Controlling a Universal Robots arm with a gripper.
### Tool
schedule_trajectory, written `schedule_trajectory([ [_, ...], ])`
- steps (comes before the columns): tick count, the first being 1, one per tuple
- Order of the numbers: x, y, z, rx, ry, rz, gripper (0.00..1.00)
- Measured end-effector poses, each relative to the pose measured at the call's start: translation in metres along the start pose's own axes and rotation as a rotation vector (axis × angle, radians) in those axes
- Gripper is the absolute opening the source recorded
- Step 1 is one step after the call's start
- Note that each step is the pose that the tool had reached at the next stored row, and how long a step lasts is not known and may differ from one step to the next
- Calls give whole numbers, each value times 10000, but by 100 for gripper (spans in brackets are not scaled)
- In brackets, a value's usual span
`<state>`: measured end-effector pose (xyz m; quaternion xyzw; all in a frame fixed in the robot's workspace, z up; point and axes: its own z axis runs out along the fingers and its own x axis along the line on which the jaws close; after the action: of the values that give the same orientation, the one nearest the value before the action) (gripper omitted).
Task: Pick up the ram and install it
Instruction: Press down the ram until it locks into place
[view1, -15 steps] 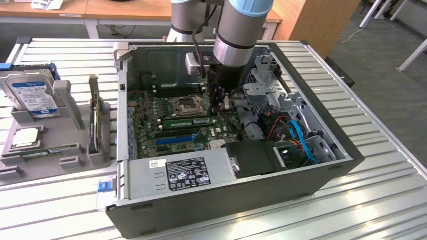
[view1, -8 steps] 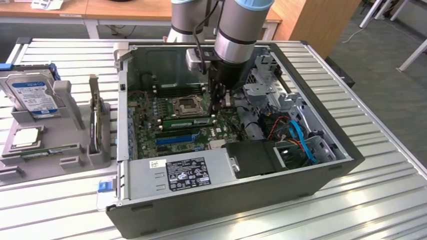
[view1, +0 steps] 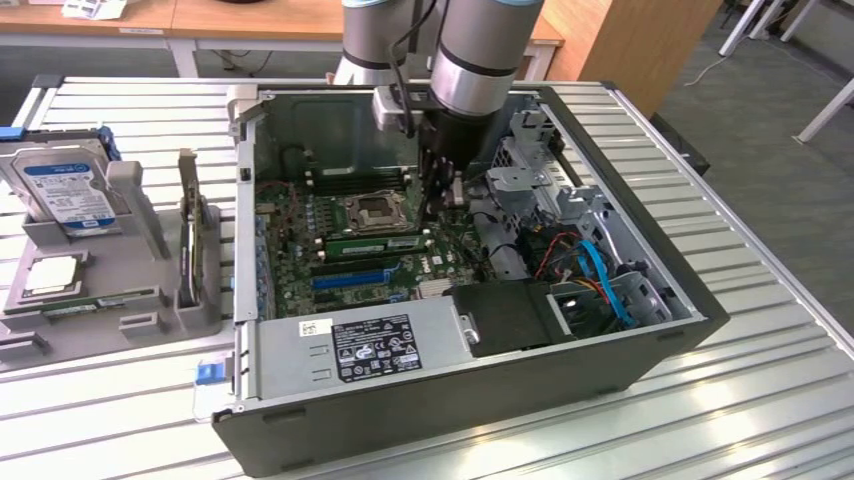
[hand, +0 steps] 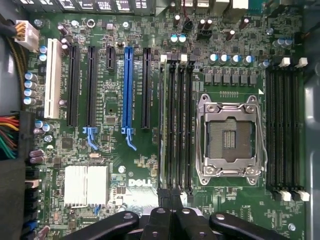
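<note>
My gripper (hand: 170, 200) standing low inside computer case (view1: 667, 330), jaws closed narrow, pressing on top edge of ram (hand: 162, 130). Ram sitting upright in black slot just beside empty processor socket (hand: 230, 135). Judging: install step, seating; needing straight, even downward push.

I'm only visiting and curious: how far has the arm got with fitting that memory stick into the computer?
Done: the ram already stands in a slot beside the empty processor socket. In hand: the pincer, shut, sits over one end of the stick. Left: whether the stick is pressed fully home cannot be told.
</note>
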<state>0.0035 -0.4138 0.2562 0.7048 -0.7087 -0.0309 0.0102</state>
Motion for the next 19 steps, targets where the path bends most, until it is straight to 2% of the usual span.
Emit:
schedule_trajectory([
  [19,-5,11,-188,0,0,0,10],
])
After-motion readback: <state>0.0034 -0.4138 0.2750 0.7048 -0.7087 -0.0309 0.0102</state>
